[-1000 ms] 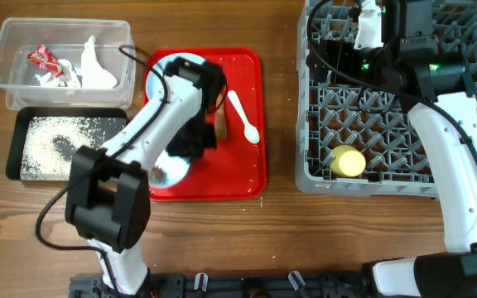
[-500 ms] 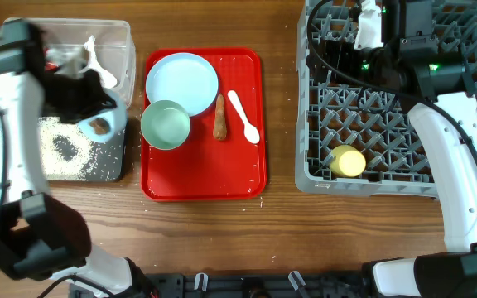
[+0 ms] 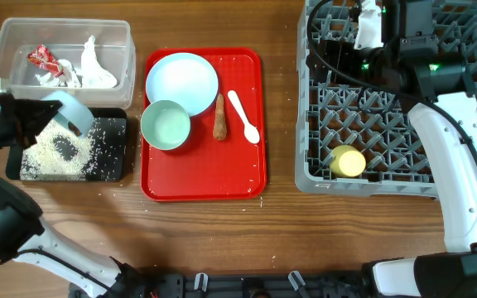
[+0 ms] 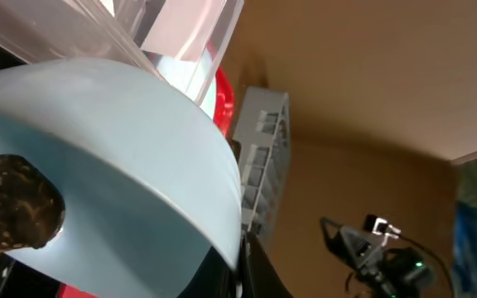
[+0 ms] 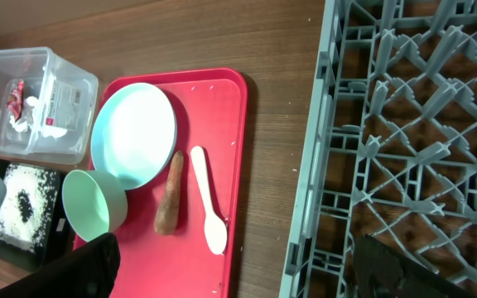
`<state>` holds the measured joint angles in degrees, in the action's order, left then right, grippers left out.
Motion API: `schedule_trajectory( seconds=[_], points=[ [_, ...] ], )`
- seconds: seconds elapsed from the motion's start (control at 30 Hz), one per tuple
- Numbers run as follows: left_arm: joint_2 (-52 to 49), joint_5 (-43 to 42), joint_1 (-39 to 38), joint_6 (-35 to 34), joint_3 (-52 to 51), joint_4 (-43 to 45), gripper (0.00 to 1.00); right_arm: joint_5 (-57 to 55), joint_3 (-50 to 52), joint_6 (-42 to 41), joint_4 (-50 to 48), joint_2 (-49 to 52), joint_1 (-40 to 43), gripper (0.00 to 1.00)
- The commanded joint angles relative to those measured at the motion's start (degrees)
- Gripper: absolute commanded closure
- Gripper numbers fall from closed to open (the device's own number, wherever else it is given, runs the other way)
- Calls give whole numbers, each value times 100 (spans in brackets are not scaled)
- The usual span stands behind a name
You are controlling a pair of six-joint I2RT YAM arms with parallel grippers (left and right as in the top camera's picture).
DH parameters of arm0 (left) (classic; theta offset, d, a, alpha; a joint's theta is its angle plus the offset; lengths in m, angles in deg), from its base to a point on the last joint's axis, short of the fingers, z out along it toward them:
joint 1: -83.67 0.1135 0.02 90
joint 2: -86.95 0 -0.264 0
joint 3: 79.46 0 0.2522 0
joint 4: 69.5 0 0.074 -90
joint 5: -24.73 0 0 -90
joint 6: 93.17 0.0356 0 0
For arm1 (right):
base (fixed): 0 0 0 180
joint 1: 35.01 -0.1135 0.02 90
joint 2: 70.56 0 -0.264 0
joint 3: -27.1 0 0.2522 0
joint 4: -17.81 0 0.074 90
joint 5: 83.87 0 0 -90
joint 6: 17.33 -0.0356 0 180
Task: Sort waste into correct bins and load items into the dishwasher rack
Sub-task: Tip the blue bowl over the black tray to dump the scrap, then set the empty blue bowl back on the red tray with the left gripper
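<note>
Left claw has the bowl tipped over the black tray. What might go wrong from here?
1. A brown lump sits inside the tilted light blue bowl; it may stay stuck, and the bowl would reach the rack dirty.
2. The bowl hangs at the black tray's upper edge beside the clear tub, so whatever drops might land in the wrong bin or on the table.

Lt blue bowl (image 3: 66,114) tilted over black tray (image 3: 12,168) w/ rice grains (image 3: 52,156)
</note>
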<state>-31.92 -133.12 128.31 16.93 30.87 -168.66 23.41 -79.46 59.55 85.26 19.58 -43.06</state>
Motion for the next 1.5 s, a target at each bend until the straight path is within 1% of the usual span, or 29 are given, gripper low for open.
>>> schedule_trajectory(
  seconds=[0.0,0.07,0.13,0.2,0.27,0.33,0.4,0.5,0.53,0.57,0.6,0.67,0.73,0.77,0.8,0.87,0.9,0.93,1.0,1.03,1.1,1.13,1.17,1.23,1.27,1.33,1.37,1.47],
  points=[
    [-116,-527,74,157,-31,-57,96,-92,-57,94,-9,68,-2,9],
    [-116,-717,74,-2,-31,-164,96,-92,-57,94,-9,68,-2,9],
    [-116,-1250,74,4,-31,-326,96,-94,-57,94,-9,68,-2,8],
    [-116,-1572,74,7,-31,-428,96,-94,-57,96,-7,68,-2,9],
    [-116,-1462,76,74,-31,-249,96,-94,-57,98,-7,68,-2,9],
    [-116,-881,85,35,-31,393,96,-94,-57,98,-11,68,-2,9],
    [-116,-538,85,50,-31,481,96,-94,-57,101,-9,68,-2,8],
    [-116,-651,85,48,-31,341,96,-94,-57,96,-11,68,-2,8],
    [-116,-837,85,48,-31,313,96,-94,-57,96,-11,68,-2,9],
    [-116,-931,85,-46,-31,308,96,-94,-57,98,-11,68,-2,9],
    [-116,-970,85,-295,-31,293,96,-94,-57,98,-11,68,-2,8],
    [-33,-1056,37,-358,-28,173,96,-94,-57,96,-11,68,-2,9],
    [238,-1056,-109,72,-13,-4,96,-94,-57,98,-17,68,-2,9],
    [514,-1049,-286,374,-13,-105,96,-94,-57,98,-28,68,-2,9],
    [780,-988,-490,533,-13,-118,96,-94,-57,96,-39,68,-2,9],
    [1311,-531,-1036,542,-13,44,96,-94,-57,94,-81,68,-2,8],
    [1606,-61,-1491,501,-13,199,96,-94,-57,94,-81,68,-2,9],
    [1873,671,-2153,286,-13,389,96,-94,-57,94,-79,68,-2,8],
    [1993,1694,-2988,-413,-13,651,96,-94,-57,98,-76,68,-2,8],
    [1980,2465,-3670,-918,-15,807,96,-96,-57,98,-76,68,-2,9],
    [1871,3484,-4669,-1486,-15,975,96,-94,-57,98,-74,68,-2,9],
    [1827,3875,-5036,-1665,-17,1027,96,-94,-57,98,-70,68,-2,9],
    [1749,4555,-5615,-1980,-26,1093,96,-94,-57,101,-59,68,-2,8],
    [1558,5493,-6441,-2494,-37,1152,96,-96,-57,114,-48,68,-2,9],
    [1436,5847,-6854,-2719,-39,1176,96,-96,-57,111,-50,68,-2,8],
    [1231,6124,-7436,-2852,-166,1333,96,-96,-57,114,-50,68,-2,8],
    [1141,6183,-7641,-2859,-256,1421,96,-96,-57,114,-46,68,-2,8],
    [837,6540,-8081,-3198,-575,1558,96,-96,-57,114,-22,68,-2,8]
  ],
)
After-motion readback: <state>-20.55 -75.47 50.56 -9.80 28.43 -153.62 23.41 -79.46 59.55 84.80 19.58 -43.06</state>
